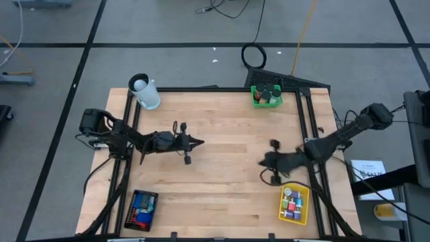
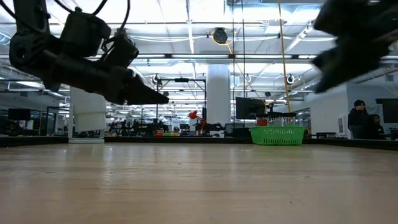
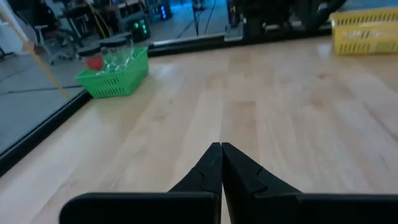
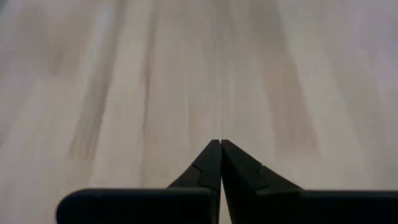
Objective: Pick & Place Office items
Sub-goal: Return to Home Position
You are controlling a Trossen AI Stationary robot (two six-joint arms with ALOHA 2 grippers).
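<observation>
The office items lie sorted in three trays: dark round pieces in the green tray at the far edge, small coloured blocks in the yellow tray at the near right, blue and red pieces in the black tray at the near left. My left gripper hovers shut over the table's left middle, pointing right, and holds nothing. My right gripper is shut and bare too, above the wood right of centre, just beyond the yellow tray.
A white cup stands at the far left corner. A black frame rail runs along the table's edges. Bare wood lies between the two grippers. In the low view, people show in the room behind the table.
</observation>
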